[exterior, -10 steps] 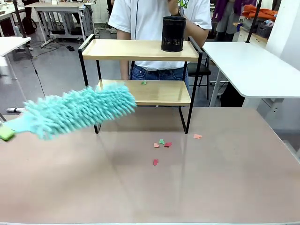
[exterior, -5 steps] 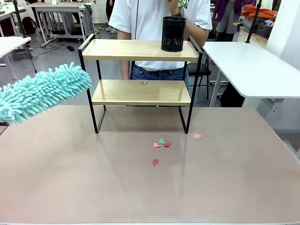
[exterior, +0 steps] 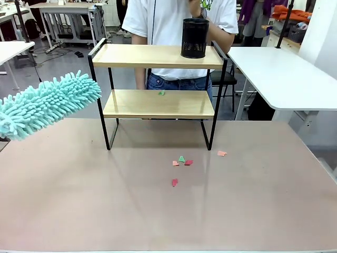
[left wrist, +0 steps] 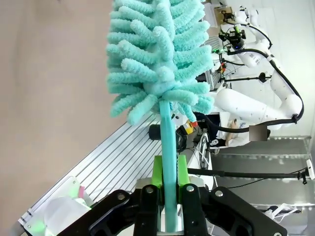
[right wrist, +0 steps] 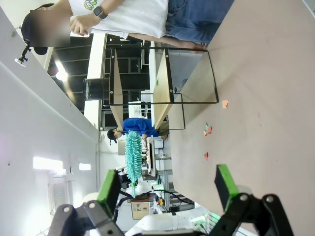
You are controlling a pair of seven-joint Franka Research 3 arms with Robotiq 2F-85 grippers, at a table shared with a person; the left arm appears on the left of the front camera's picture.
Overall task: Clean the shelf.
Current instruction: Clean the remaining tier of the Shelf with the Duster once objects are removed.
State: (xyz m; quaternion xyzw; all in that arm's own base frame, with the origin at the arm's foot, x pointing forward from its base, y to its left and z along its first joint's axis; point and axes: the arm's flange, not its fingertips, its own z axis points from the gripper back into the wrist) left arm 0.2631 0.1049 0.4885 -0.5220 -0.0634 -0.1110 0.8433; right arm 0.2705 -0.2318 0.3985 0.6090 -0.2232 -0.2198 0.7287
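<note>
The shelf (exterior: 158, 103) stands at the far middle of the table, two light wooden boards in a black tube frame. A small green scrap (exterior: 161, 93) lies on its lower board. A fluffy teal duster (exterior: 48, 105) hovers to the left of the shelf, clear of it and tilted up to the right. In the left wrist view my left gripper (left wrist: 170, 169) is shut on the duster's teal handle (left wrist: 168, 147), with the head (left wrist: 160, 54) above it. My right gripper (right wrist: 167, 184) is open and holds nothing, far from the shelf (right wrist: 162, 81).
A black mesh cup (exterior: 194, 38) stands on the right end of the top board. Several red and green paper scraps (exterior: 181, 161) lie on the table in front of the shelf. A person in a white T-shirt (exterior: 174, 21) stands right behind it. A white table (exterior: 284, 74) stands at the right.
The duster swung left, away from the front of the lower board, to a spot left of the shelf. It has barely moved in the last half second.
</note>
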